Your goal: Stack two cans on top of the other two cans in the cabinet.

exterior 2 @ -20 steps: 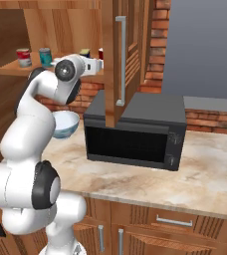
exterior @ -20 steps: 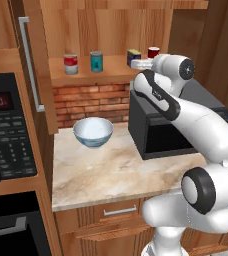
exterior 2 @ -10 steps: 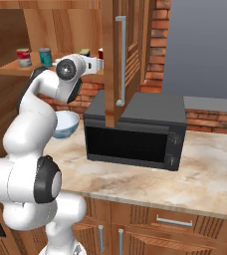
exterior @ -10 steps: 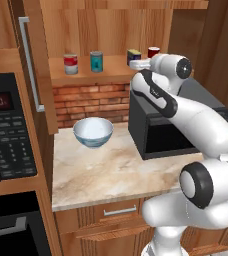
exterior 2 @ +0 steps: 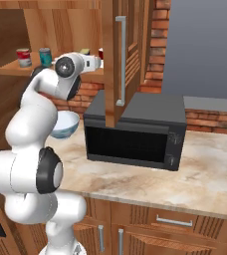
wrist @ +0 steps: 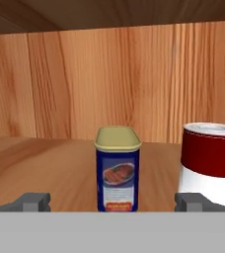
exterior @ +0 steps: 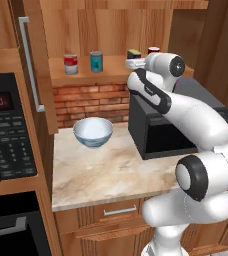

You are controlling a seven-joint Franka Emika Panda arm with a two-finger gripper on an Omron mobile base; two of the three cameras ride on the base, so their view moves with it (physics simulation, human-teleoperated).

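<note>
In the hand view, the 2 dark finger tips [wrist: 34, 201] of the two-finger gripper [wrist: 112, 203] rise at the lower left and lower right, spread wide with nothing between them. Just beyond, at lower centre, the dark blue can with a yellow lid and picture label [wrist: 117, 169] stands upright on the light brown wood-grain cabinet shelf [wrist: 50, 168]. At the right edge stands the white can with a dark red upper band [wrist: 209, 163], apart from it. In the left base view, the teal can with silver rims [exterior: 96, 61] and the silver can with a red and white label [exterior: 71, 64] stand side by side in the upper left, well apart from the gripper.
</note>
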